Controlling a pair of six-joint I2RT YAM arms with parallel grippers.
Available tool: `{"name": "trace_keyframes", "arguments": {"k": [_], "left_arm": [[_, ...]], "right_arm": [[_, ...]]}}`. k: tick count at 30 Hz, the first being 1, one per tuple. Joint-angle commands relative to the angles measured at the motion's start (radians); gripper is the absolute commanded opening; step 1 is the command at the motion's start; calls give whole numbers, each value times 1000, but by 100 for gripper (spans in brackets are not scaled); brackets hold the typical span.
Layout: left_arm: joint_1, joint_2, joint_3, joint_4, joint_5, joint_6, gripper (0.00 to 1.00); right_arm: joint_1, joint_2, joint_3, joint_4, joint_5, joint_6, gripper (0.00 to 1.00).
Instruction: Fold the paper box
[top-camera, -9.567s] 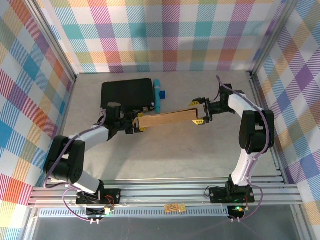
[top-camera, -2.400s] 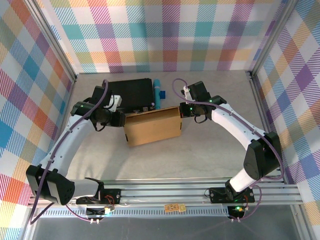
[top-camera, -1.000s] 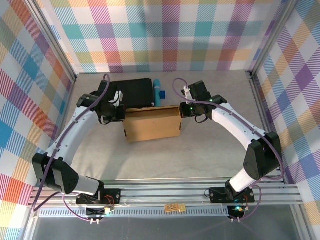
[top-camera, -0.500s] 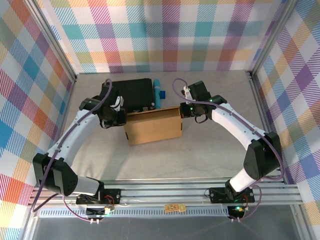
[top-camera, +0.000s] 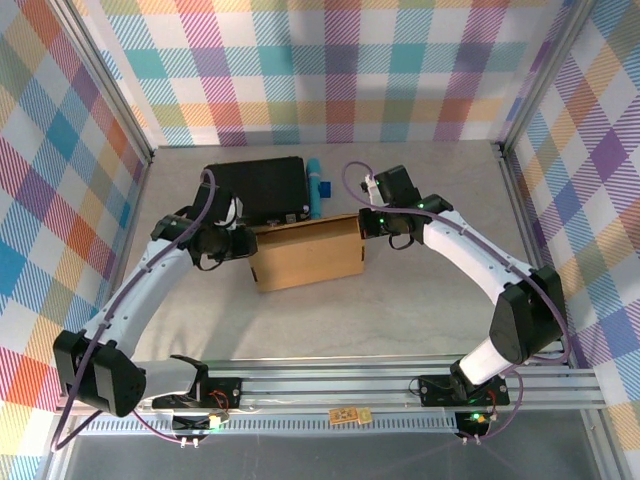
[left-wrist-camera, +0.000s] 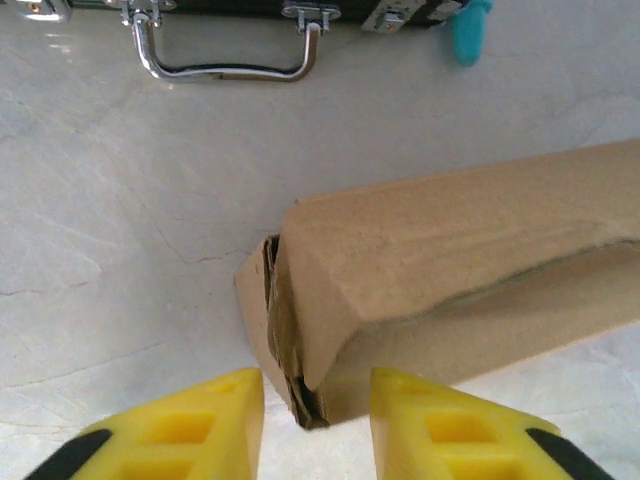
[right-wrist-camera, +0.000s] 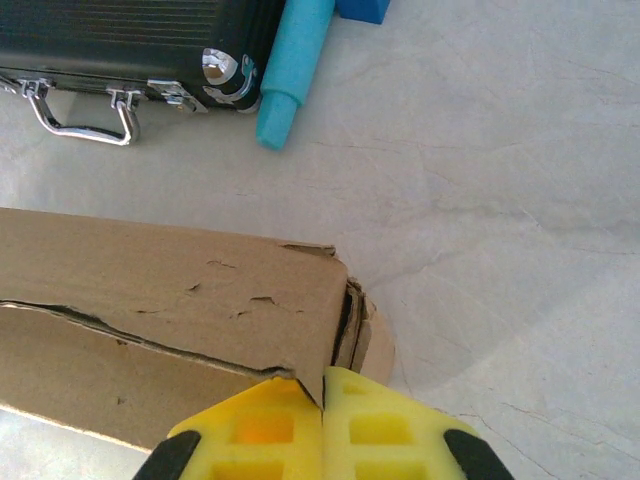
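The paper box (top-camera: 308, 252) is a brown cardboard mailer, partly folded and still open mid-table. In the left wrist view its left end (left-wrist-camera: 420, 270) shows stacked flap edges at the corner. My left gripper (top-camera: 248, 243) sits at that end, open; its yellow fingers (left-wrist-camera: 190, 425) flank the box's near corner without touching it. My right gripper (top-camera: 365, 222) is at the box's far right corner, shut, with the lid's thin corner edge (right-wrist-camera: 322, 385) pinched between its fingertips. The lid surface (right-wrist-camera: 170, 285) is torn in places.
A black case (top-camera: 255, 187) with metal handle (left-wrist-camera: 228, 62) lies just behind the box. A teal cylinder (top-camera: 315, 190) and a small blue block (top-camera: 326, 186) lie to the case's right. Checkered walls enclose the table on three sides.
My left gripper has partly closed and drawn back slightly from the box's left end. The right gripper has closed at the right corner.
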Motion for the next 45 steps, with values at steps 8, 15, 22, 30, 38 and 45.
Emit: {"name": "trace_keyframes", "arguments": {"k": [8,15,22,30,38,45], "left_arm": [[-1,-90,88,-89,20,-443,63],[43,-85,70,-16,51,-1041,71],[45,-50,-4,124,101,-1343,75],[45,-32,-35,40,153,-1378,75],[47,-30,-158,220,164,-1414,72],[47,-39,-196,237,154,-1410,61]], "right_arm": [[19,-8,-61,-51,12,-20,0],[23,-12,-63,-50,9,-20,0],[24,-13,-66,-43,1,-21,0],[24,-13,-69,-40,0,-24,0],[24,-16,-70,-36,-7,-23,0],[24,-45,-98,-7,-16,-34,0]]}}
